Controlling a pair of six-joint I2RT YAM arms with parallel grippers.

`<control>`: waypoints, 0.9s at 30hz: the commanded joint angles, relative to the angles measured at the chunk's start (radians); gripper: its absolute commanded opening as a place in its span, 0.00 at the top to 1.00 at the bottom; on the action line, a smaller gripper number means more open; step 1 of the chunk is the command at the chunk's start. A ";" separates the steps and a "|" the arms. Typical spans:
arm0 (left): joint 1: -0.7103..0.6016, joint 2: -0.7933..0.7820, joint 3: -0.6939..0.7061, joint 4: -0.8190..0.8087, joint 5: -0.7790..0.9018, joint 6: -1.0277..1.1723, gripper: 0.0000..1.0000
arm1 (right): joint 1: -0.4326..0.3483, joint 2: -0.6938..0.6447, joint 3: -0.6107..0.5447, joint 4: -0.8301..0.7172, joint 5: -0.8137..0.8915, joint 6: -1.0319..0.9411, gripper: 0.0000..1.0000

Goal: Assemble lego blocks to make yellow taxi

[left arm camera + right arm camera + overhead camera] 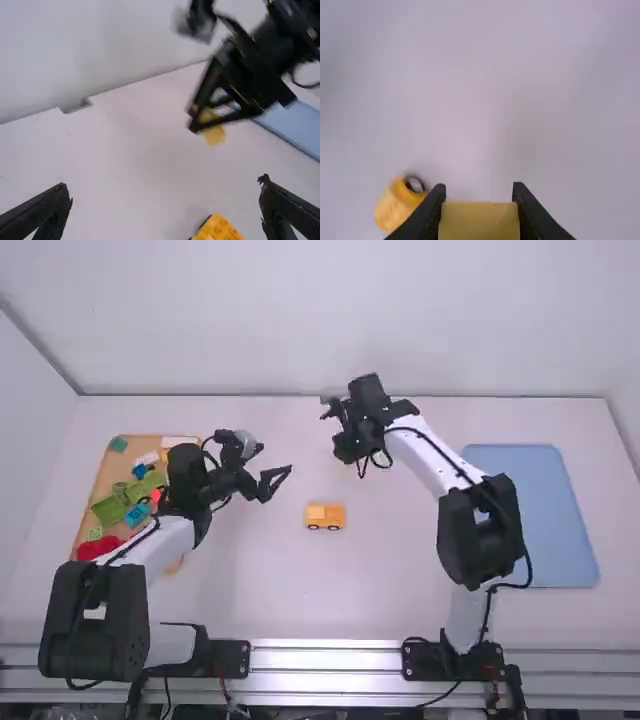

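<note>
The yellow car (325,516) stands on the table (330,600); beyond it is the right tool (343,449), clamped on a yellow block (479,221); beyond the car and to its left is the left tool (277,483), fingers spread apart; farther left of the car lies a tray (107,474) of mixed blocks.

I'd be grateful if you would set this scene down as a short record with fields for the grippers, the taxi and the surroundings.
left gripper: open, nothing between its fingers
right gripper: shut on a yellow block
taxi body: on the table, between the arms, wheels on
left side: wooden board with loose blocks
right side: blue tray
</note>
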 commanded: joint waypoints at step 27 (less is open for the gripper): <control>-0.003 0.088 -0.003 0.048 -0.176 0.010 0.01 | -0.113 -0.022 -0.314 0.002 -0.044 1.685 0.94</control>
